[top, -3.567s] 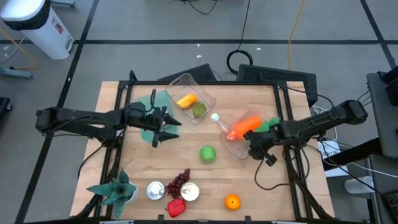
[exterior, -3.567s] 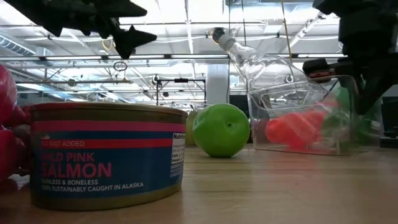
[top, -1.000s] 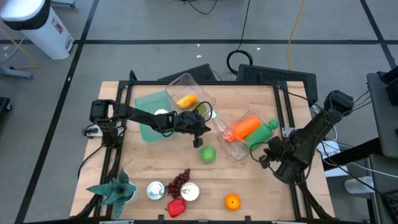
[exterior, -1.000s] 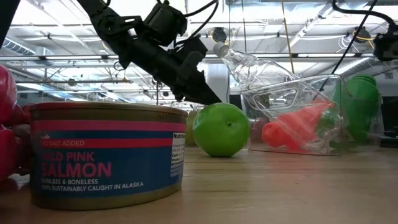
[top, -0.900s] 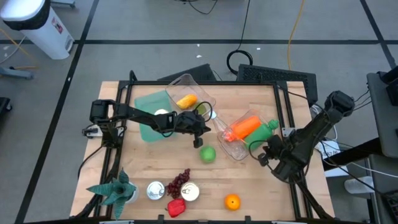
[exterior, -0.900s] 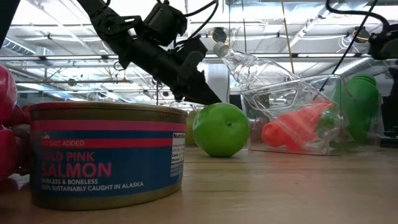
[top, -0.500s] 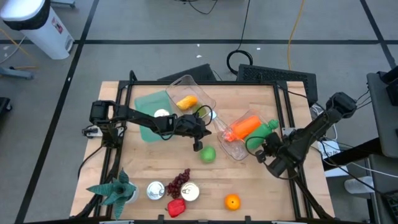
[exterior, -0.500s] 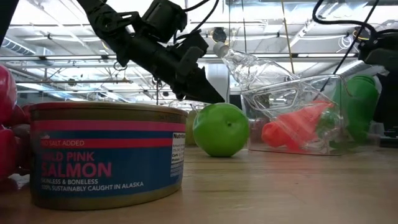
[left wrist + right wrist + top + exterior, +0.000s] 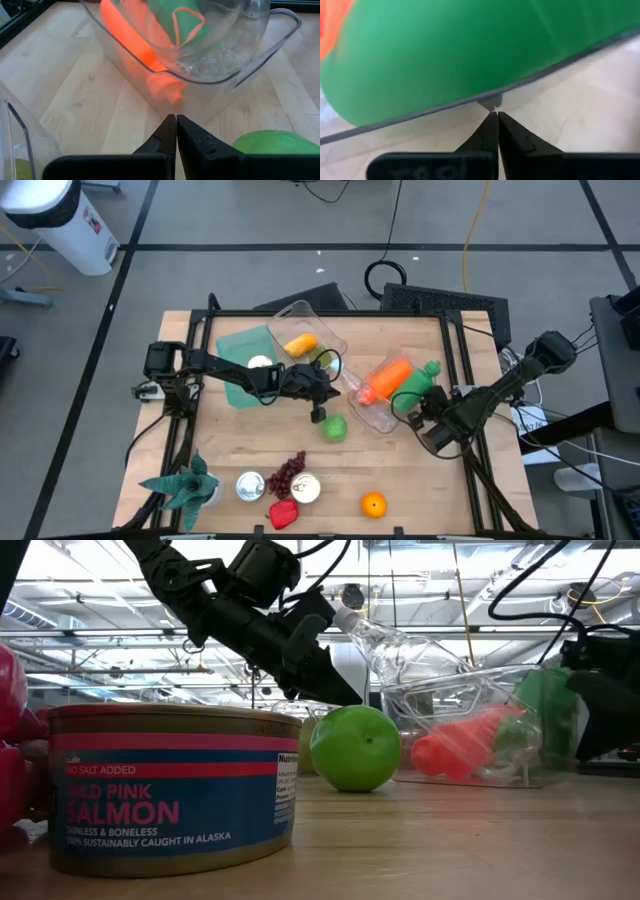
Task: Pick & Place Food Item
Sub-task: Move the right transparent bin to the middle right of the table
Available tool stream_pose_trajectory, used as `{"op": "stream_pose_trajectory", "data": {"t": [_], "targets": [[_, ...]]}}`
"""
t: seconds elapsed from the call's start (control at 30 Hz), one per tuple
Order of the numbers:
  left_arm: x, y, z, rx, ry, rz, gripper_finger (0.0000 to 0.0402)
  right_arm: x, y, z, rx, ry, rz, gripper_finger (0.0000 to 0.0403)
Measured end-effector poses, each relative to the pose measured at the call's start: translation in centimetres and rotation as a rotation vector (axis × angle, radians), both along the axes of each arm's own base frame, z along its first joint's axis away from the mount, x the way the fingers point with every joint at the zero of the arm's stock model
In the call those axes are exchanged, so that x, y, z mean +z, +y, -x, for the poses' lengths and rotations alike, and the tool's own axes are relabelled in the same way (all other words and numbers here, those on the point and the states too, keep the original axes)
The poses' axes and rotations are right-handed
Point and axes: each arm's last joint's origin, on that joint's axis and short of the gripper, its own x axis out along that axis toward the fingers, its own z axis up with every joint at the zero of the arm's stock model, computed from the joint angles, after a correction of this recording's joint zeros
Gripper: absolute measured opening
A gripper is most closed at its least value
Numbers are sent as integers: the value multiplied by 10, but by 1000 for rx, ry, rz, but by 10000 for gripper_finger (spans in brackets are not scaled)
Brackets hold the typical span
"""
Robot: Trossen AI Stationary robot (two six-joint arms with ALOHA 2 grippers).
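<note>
The green apple sits on the bare wooden table near its middle, and your left gripper hangs just beside it with its fingers pressed together, holding nothing. You have a clear tilted container lying between the two arms with an orange carrot-like piece and a green item inside; your right gripper is at its outer rim, fingers shut, and whether it touches the plastic is hard to tell. Another clear container holds a yellow piece toward the far edge, beside a green board. Along the near edge you have a salmon can, an orange, grapes and a small plant. A black frame rims the table. Open wood lies between the apple and the near-edge items.
</note>
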Motion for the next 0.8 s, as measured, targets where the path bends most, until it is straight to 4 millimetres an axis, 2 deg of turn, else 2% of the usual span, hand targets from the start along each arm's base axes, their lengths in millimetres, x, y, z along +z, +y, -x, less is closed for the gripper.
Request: {"op": "stream_pose_trajectory", "data": {"t": [0.3, 0.8], "targets": [[0, 0, 0, -6, 0, -10, 21, 1, -14, -5, 23, 60, 117, 1], [0, -6, 0, -30, 0, -25, 21, 2, -31, -18, 56, 132, 186, 1]]}}
